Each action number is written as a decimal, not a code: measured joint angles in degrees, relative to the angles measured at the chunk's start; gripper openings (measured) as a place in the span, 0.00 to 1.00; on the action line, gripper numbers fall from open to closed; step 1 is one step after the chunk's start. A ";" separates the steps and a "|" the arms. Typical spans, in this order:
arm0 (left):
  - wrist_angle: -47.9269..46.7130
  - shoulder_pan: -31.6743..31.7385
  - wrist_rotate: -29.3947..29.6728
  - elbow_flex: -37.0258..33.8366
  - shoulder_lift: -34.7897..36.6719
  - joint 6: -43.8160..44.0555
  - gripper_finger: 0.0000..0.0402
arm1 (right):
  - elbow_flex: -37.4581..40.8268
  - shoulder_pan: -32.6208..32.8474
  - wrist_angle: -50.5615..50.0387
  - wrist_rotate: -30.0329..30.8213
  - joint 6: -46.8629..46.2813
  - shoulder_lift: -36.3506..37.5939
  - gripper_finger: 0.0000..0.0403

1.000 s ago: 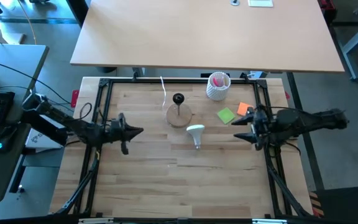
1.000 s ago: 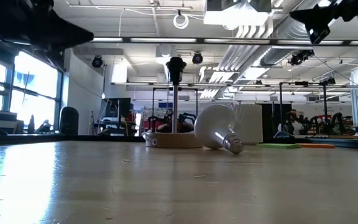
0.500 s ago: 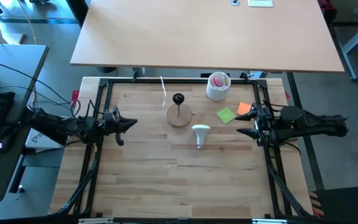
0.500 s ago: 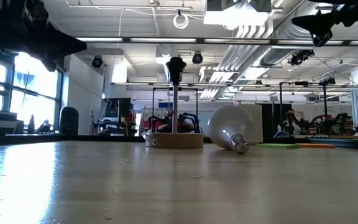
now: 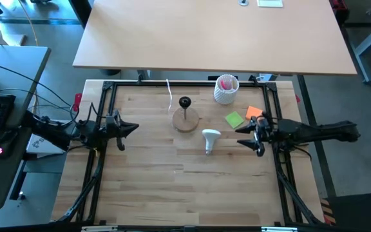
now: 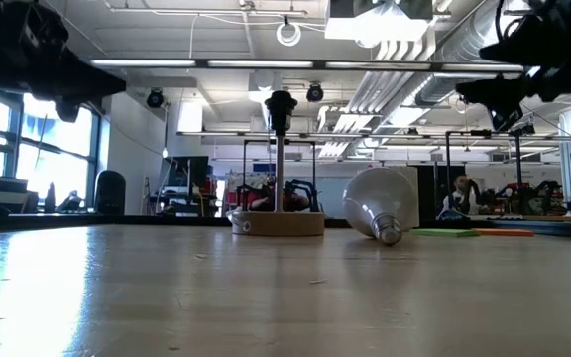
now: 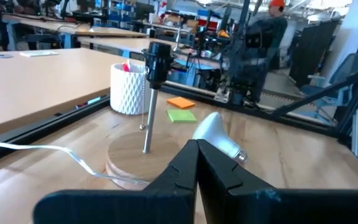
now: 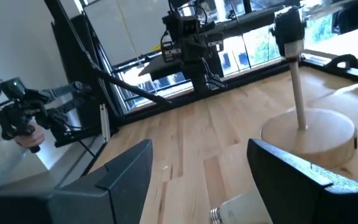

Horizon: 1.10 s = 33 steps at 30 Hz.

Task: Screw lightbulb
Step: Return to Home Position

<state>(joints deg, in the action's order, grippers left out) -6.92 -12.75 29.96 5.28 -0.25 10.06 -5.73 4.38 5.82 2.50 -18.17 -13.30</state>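
We found the right gripper (image 5: 243, 131) spread wide and empty, raised above the table (image 5: 172, 187) near its right side. The left gripper (image 5: 134, 127) was pinched together, holding nothing, near the left side. Between them the lightbulb (image 5: 209, 136) lay on its side, just beside the wooden lamp stand (image 5: 185, 120).

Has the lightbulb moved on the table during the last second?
Yes. In the high view the lightbulb has rolled slightly rightward, farther from the wooden lamp stand, which has stayed put. The low view shows the same drift.
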 joint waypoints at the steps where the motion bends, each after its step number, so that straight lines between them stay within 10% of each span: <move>1: 0.12 0.00 0.07 0.00 0.04 0.19 0.00 | 1.56 0.00 1.66 0.02 -0.56 0.17 0.64; 16: 0.73 -0.02 -0.92 0.02 0.02 -0.23 0.00 | 5.17 -0.30 7.26 0.89 9.02 3.34 0.64; 33: -2.34 -0.04 -0.86 0.02 -0.02 0.27 0.00 | 0.55 -0.55 -10.88 0.42 12.17 13.31 0.64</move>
<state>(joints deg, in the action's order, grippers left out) -9.26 -12.80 29.10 5.30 -0.27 10.33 -5.18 3.84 -5.07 2.93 -6.01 0.01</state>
